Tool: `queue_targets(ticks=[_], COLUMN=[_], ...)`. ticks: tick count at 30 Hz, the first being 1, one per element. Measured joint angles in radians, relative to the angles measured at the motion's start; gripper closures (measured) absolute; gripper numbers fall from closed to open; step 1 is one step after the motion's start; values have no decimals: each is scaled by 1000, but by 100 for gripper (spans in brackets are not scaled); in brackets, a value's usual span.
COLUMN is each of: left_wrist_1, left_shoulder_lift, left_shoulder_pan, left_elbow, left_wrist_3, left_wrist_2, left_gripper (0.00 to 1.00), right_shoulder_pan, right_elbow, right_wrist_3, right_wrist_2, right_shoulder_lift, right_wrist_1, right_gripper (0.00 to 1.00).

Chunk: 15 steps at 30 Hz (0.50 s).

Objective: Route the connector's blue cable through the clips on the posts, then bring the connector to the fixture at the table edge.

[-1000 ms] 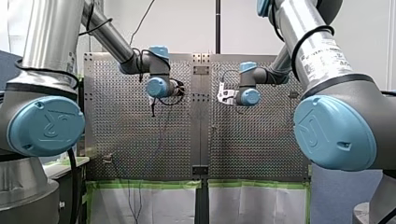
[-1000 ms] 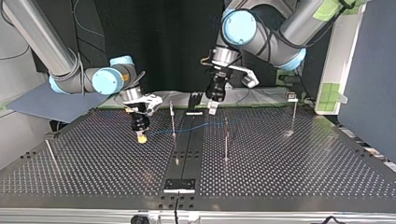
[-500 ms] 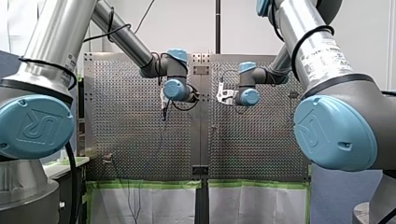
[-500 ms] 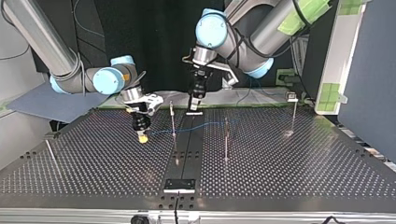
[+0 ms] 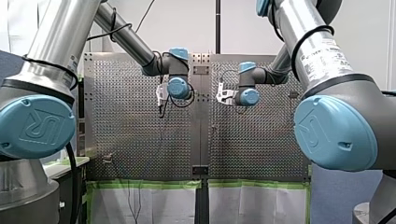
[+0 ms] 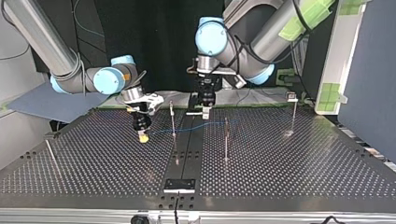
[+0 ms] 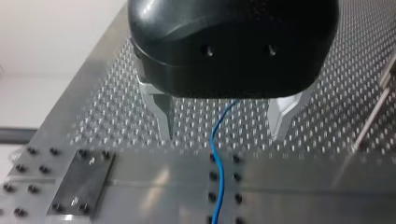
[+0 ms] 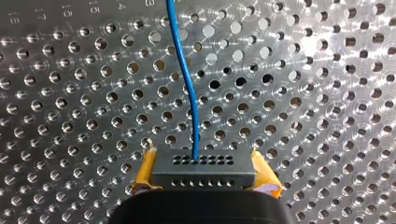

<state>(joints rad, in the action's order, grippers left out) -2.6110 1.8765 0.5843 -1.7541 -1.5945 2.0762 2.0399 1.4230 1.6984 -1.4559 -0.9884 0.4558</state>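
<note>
While right pincer [image 8: 203,169] grips connector [image 8: 204,176], left pincer [image 7: 223,125] straddles cable [image 7: 215,156], spread

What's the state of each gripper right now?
Left gripper: open, astride the blue cable, not gripping it.
Right gripper: shut on the connector, yellow pads at both its ends.

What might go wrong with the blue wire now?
The blue cable runs between the open fingers of my left gripper; if they close off-centre, it may slip out. My right gripper is clamped on the connector, so a hard pull from the left gripper might strain the thin cable where it enters the connector.
</note>
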Motion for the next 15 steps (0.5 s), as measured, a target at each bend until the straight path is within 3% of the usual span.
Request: queue_targets(ticks=[8,15], left_wrist_1=[1,-5], left_shoulder_lift=[9,52], left_shoulder_pan=[-7,4], left_elbow=[14,55], left_wrist_3=[3,4], left_wrist_2=[67,73], left_gripper=[0,0], right_shoulder_pan=[0,0], right_elbow=[0,0], right_wrist_3=[0,0], right_wrist_2=[0,0], right_shoulder_lift=[0,0], right_wrist_1=[3,2], right_gripper=[84,84])
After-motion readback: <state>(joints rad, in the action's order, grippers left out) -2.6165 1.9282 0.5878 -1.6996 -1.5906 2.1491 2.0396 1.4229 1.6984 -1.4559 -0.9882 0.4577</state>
